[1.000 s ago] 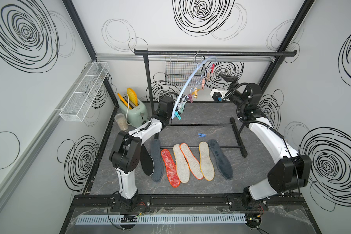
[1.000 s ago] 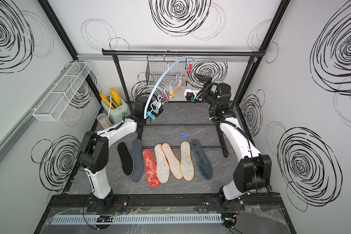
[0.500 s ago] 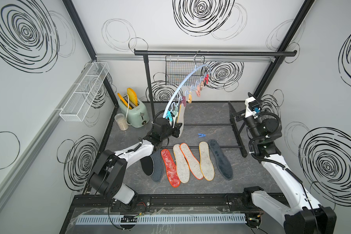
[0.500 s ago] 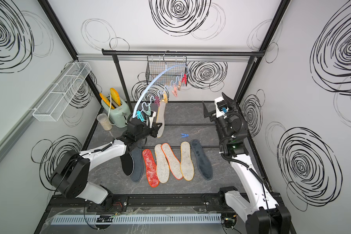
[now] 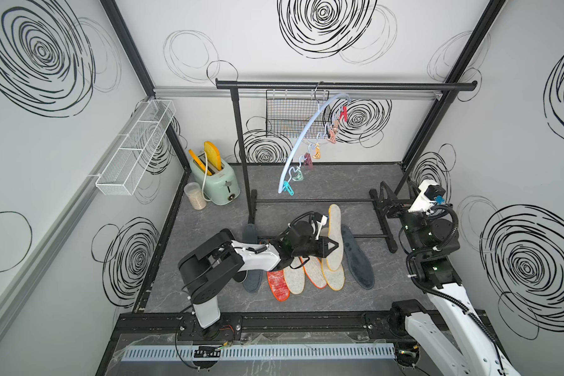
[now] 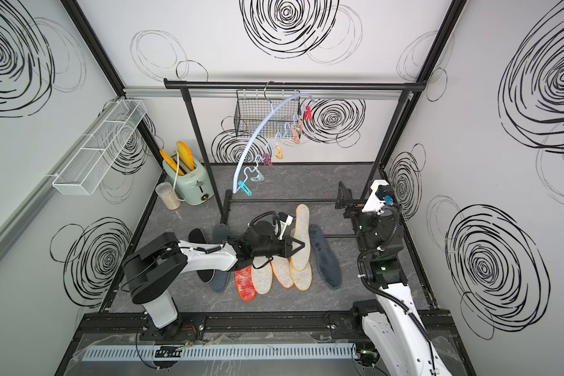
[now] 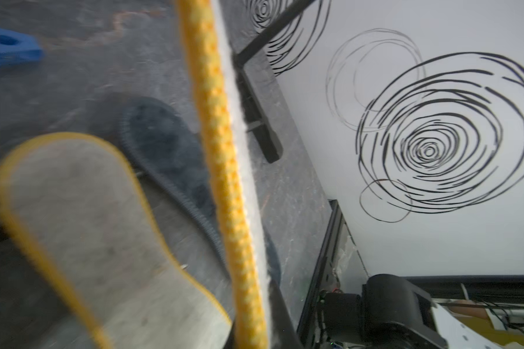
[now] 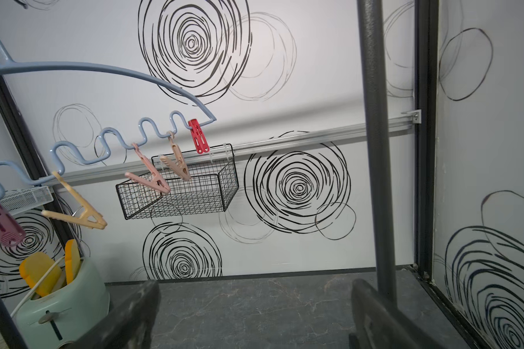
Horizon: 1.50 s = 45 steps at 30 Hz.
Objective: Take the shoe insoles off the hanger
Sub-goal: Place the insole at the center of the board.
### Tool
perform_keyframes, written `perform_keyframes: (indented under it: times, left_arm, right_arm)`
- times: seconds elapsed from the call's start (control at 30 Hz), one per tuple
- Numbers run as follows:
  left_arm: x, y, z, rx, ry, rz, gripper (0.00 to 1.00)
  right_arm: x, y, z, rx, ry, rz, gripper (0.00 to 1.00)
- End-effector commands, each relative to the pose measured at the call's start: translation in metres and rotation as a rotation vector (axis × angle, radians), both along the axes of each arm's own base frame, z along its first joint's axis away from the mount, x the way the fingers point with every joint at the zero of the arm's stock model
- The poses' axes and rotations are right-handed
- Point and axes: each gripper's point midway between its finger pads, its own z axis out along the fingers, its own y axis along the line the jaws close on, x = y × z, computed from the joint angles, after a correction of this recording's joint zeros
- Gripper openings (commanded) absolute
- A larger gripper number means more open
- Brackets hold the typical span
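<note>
Dropped from the pale-blue arc hanger (image 8: 103, 66) to the grey worktop (image 5: 339, 175), the left claw (image 5: 334, 246) was clamped on an off-white felt insole with a yellow rim (image 5: 335, 224), held over seven more insoles (image 5: 295, 280) lying in a row; further right, the right claw (image 8: 254, 287) stood apart beside the black garment rail (image 8: 375, 151).

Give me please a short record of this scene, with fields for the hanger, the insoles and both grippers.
hanger: hooked on the black rail; visible pegs all empty
insoles on floor: seven visible, in an overlapping row
held insole: off-white with yellow rim, over the row
left gripper: shut on the held insole
right gripper: open, empty, near a post of the black rail
</note>
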Motion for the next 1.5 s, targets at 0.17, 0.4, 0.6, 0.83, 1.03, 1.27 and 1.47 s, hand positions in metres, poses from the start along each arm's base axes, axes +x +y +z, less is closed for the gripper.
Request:
perform_keyframes:
  times: [0.17, 0.4, 0.6, 0.83, 1.03, 1.27, 1.47]
  left_arm:
    - [0.001, -0.085, 0.021, -0.22, 0.075, -0.079, 0.09]
    - [0.004, -0.133, 0.01, -0.211, 0.093, -0.134, 0.2]
    - [-0.002, -0.145, -0.017, -0.155, 0.139, -0.16, 0.54]
    - [-0.013, -0.095, -0.055, 0.007, 0.147, -0.132, 0.59]
    - [-0.03, -0.081, -0.065, 0.133, 0.115, -0.157, 0.67]
    - [-0.032, -0.08, -0.063, 0.404, -0.092, -0.164, 0.7]
    - [-0.032, -0.075, -0.072, 0.573, -0.169, -0.176, 0.68]
  right_arm:
    - [-0.005, -0.019, -0.009, 0.015, 0.066, -0.103, 0.99]
    - [-0.009, -0.021, -0.016, -0.01, 0.065, -0.122, 0.99]
    - [-0.006, -0.019, -0.016, -0.012, 0.068, -0.119, 0.99]
    - [-0.004, -0.017, -0.017, -0.006, 0.07, -0.108, 0.99]
    - [0.0, -0.014, -0.019, 0.017, 0.081, -0.088, 0.99]
    - [0.0, -0.014, -0.017, 0.007, 0.08, -0.092, 0.99]
    - [0.002, -0.014, -0.016, 0.005, 0.085, -0.089, 0.99]
